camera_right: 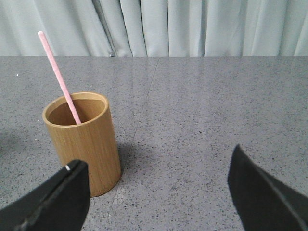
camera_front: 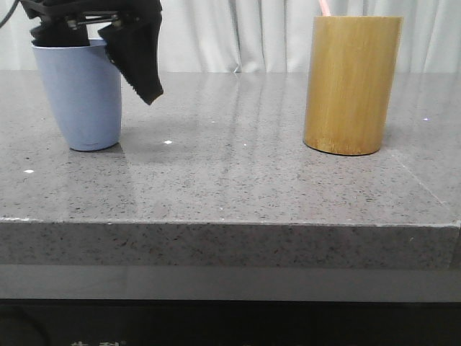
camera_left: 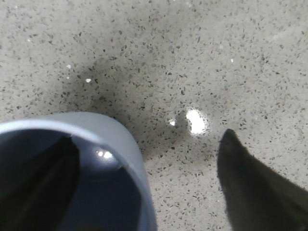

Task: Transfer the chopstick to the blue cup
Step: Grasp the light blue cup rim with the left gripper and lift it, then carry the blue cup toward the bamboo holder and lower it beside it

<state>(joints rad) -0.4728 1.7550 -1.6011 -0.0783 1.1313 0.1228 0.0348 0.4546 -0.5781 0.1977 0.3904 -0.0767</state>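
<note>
The blue cup (camera_front: pixel 79 94) stands at the table's left; its rim shows in the left wrist view (camera_left: pixel 129 144). My left gripper (camera_left: pixel 148 136) is open and straddles the cup's wall. One finger (camera_left: pixel 38 183) is inside the cup and the other (camera_front: pixel 140 61) hangs outside on its right. It holds nothing. A single pale pink chopstick (camera_right: pixel 57 74) leans in the bamboo holder (camera_right: pixel 84 144) at the table's right (camera_front: pixel 351 85); only its tip (camera_front: pixel 325 7) shows in the front view. My right gripper (camera_right: pixel 156 156) is open and empty, a little short of the holder and to its side.
The grey speckled stone table (camera_front: pixel 230 173) has a front edge near the camera. Pale curtains (camera_front: pixel 238 32) hang behind the table. Bare tabletop lies between the cup and the holder.
</note>
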